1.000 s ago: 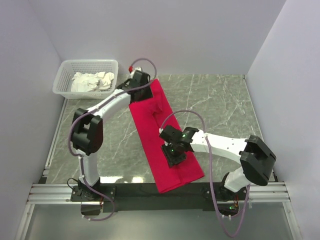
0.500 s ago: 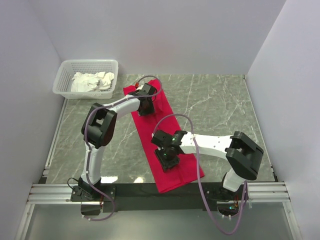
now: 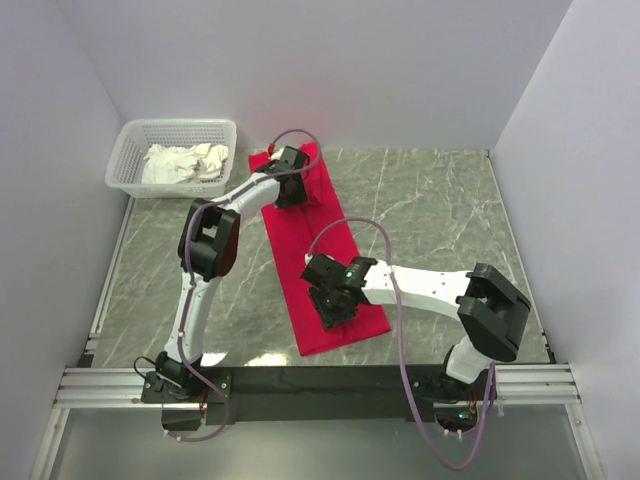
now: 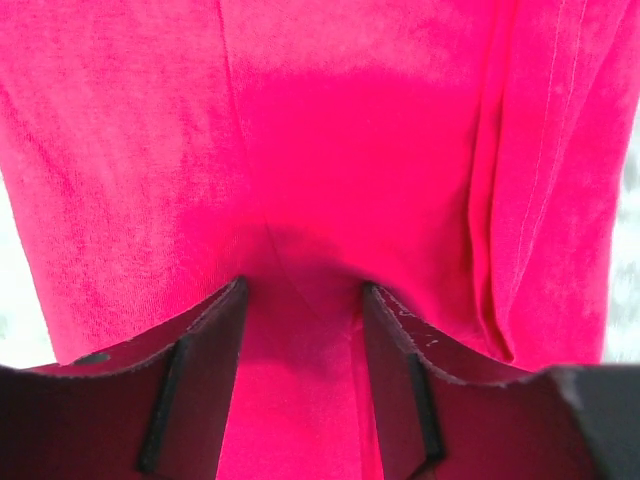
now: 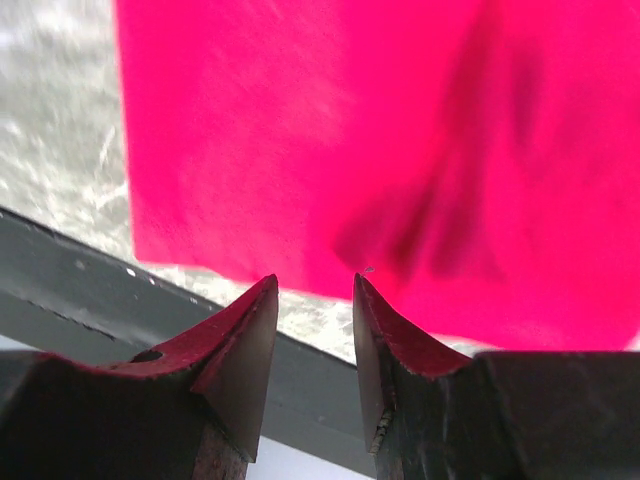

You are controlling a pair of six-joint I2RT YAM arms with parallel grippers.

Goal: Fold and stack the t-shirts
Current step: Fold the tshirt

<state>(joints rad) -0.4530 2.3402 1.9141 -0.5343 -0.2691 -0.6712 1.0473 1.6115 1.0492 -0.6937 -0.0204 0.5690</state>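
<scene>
Shirt in a long strip, far end under open jaws

The red shirt (image 3: 312, 255) lies folded into a narrow band slanting across the table (image 3: 450, 210), its far end near the basket (image 3: 128, 150). The left gripper (image 3: 291, 190) sits on that far end, its fingers (image 4: 205, 340) parted over the cloth. The right gripper (image 3: 336, 303) hangs over the near part of the shirt, jaws slightly parted with nothing between them.

The red t-shirt (image 3: 322, 275) has slid away from the black rail (image 3: 300, 380), and its near edge now lies on the marble table (image 3: 450, 220), clear of it! Left gripper (image 3: 291, 188) came down on the far end, right gripper (image 3: 334, 303) drifted left with the cloth
</scene>
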